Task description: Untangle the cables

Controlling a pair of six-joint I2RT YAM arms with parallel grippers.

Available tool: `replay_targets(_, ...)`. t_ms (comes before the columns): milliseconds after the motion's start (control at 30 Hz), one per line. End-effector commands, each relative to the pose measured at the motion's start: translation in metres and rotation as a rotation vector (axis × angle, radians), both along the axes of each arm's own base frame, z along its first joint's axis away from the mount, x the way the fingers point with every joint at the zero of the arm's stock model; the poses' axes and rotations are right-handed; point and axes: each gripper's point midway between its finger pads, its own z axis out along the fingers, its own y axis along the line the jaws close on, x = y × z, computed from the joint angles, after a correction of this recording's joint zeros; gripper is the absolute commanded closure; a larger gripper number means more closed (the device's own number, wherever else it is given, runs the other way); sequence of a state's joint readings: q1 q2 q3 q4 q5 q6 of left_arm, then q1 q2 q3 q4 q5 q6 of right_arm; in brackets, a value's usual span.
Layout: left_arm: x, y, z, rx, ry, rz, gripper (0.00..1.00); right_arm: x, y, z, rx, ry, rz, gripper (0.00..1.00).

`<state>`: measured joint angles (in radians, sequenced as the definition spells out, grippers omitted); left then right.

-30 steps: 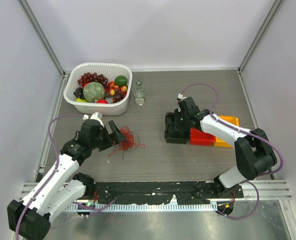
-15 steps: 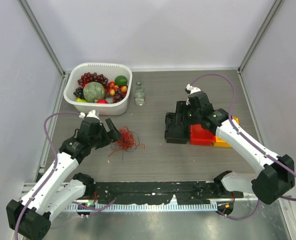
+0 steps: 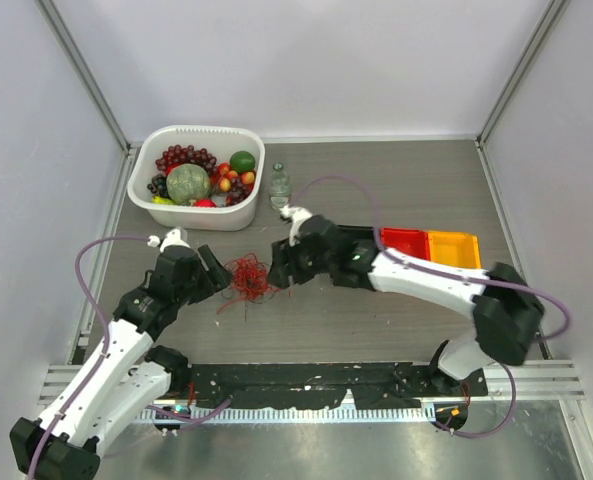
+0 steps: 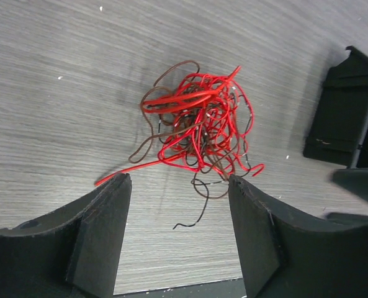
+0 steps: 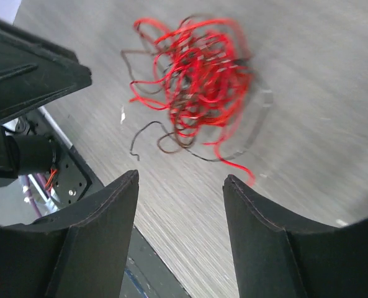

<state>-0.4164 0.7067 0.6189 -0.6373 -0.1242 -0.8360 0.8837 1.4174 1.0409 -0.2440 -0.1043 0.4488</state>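
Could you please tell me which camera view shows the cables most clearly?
The left wrist view: the cables lie sharp, red and dark strands distinguishable. The right wrist view blurs them; the top view shows a small red clump.

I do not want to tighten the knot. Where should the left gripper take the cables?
Probably the loose red end that sticks out of the cables toward the left gripper. It lies flat, apart from the clump, so come down from that near side, jaws across it.
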Motion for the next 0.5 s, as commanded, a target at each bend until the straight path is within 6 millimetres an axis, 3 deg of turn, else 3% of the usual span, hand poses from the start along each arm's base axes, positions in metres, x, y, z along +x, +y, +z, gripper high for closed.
replay_targets(0, 0.001, -0.003, -0.014, -0.005, 0.035, 0.000, 0.33, -0.020, 0.074, -0.018, 0.167, 0.063, 0.134, 0.40)
replay_targets(100, -0.001, -0.009, -0.019, -0.003, 0.076, -0.039, 0.29, -0.032, 0.091, -0.040, 0.149, 0.139, 0.158, 0.47)
replay_targets(167, -0.001, -0.007, -0.024, 0.020, 0.098, -0.043, 0.14, -0.044, 0.100, -0.043, 0.195, 0.185, 0.154, 0.47)
replay_targets(200, 0.001, -0.005, -0.024, 0.030, 0.094, -0.034, 0.11, -0.045, 0.108, -0.029, 0.266, 0.191, 0.136, 0.47)
replay_targets(233, 0.001, -0.003, -0.026, 0.038, 0.095, -0.022, 0.10, -0.051, 0.106, -0.038, 0.266, 0.200, 0.111, 0.47)
replay_targets(267, 0.001, 0.000, -0.026, 0.045, 0.094, -0.005, 0.10, -0.049, 0.111, -0.028, 0.320, 0.184, 0.085, 0.47)
replay_targets(333, 0.002, 0.004, -0.022, 0.041, 0.085, 0.026, 0.11, -0.055, 0.113, -0.032, 0.337, 0.191, 0.049, 0.46)
replay_targets(467, 0.000, 0.012, -0.008, 0.007, 0.016, 0.095, 0.13, -0.068, 0.114, -0.052, 0.329, 0.216, -0.043, 0.44)
